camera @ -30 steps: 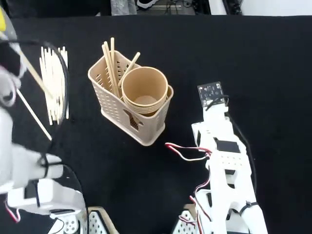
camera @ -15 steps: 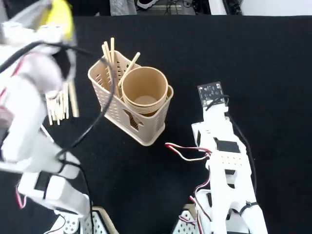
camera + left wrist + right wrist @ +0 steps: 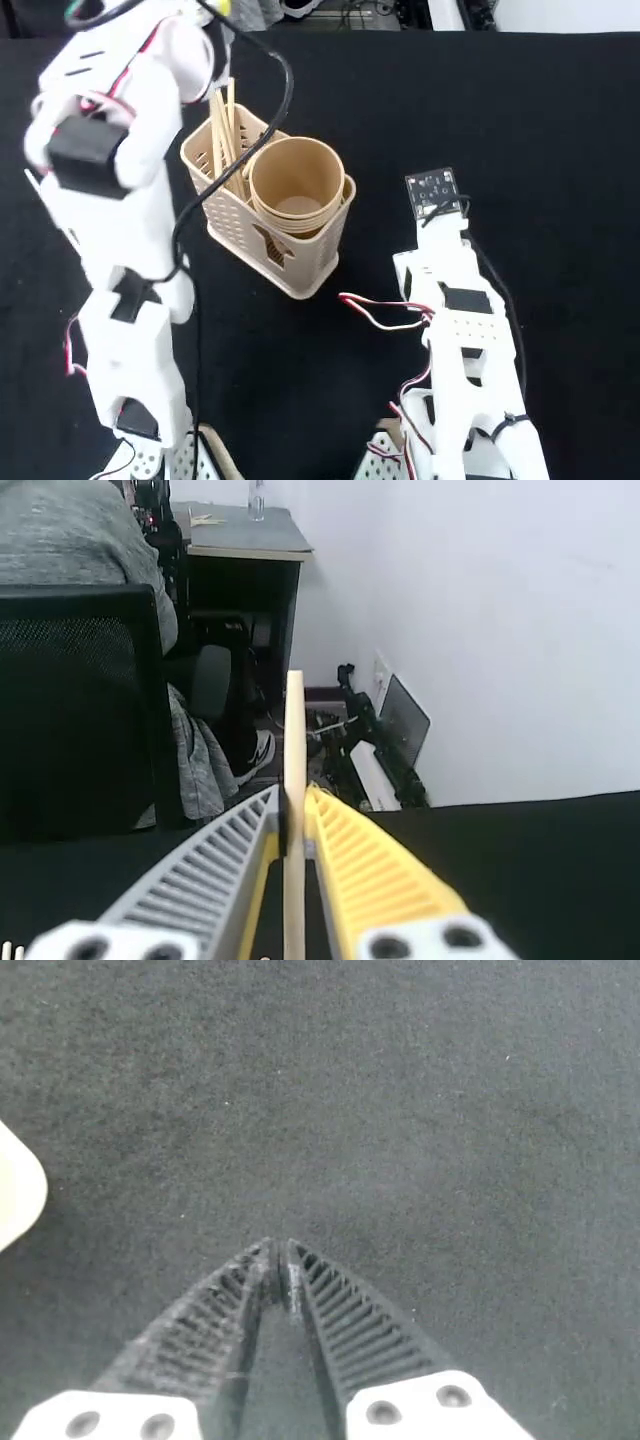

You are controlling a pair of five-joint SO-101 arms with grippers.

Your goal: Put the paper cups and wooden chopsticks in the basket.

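Observation:
A beige slotted basket (image 3: 262, 238) stands on the black table and holds stacked paper cups (image 3: 297, 183) and several wooden chopsticks (image 3: 226, 128) leaning in its far corner. My left arm (image 3: 118, 160) rises over the basket's left side. Its gripper (image 3: 292, 802) is shut on a single wooden chopstick (image 3: 294, 735) that sticks out past the fingertips toward the room behind the table. My right arm (image 3: 452, 305) lies to the right of the basket. Its gripper (image 3: 277, 1252) is shut on nothing, low over bare black cloth.
A pale corner of the basket (image 3: 14, 1196) shows at the edge of the right wrist view. Black cloth (image 3: 520, 130) stretches to the right and in front of the basket. Red and white cables (image 3: 375, 312) loop off my right arm.
My left arm has swung from the table's left edge toward the basket, carrying the chopstick and now covering the loose pile. The right arm has not moved.

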